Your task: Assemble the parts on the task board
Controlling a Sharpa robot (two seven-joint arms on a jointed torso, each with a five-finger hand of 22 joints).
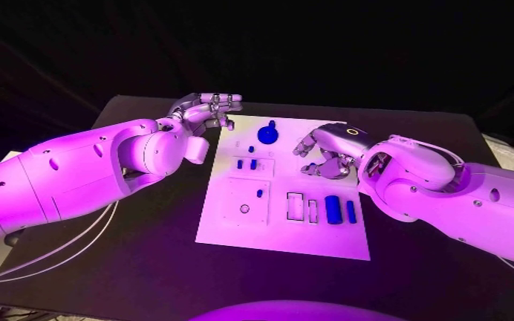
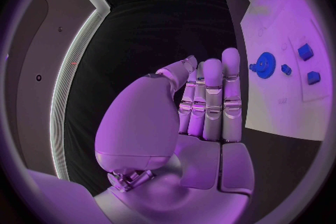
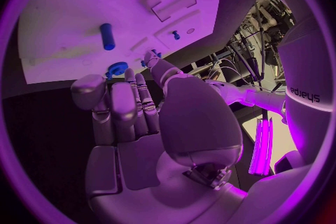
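Note:
The white task board (image 1: 281,232) lies in the middle of the black table. A blue gear (image 1: 268,134) stands near its far edge, two small blue blocks (image 1: 249,163) sit below it, and two blue cylinders (image 1: 341,209) lie at the near right. My left hand (image 1: 209,107) hovers at the board's far left corner, fingers straight and nothing in the palm (image 2: 206,117). My right hand (image 1: 327,151) hangs over the board's right side with fingers pointing down, holding nothing (image 3: 133,123). From the right wrist, a blue cylinder (image 3: 107,36) and the gear (image 3: 117,69) lie beyond the fingertips.
Empty rectangular recesses (image 1: 295,206) and a round hole (image 1: 244,208) mark the board's near half. The black table (image 1: 140,261) surrounds the board on every side. Cables (image 1: 64,250) trail under my left arm at the table's near left.

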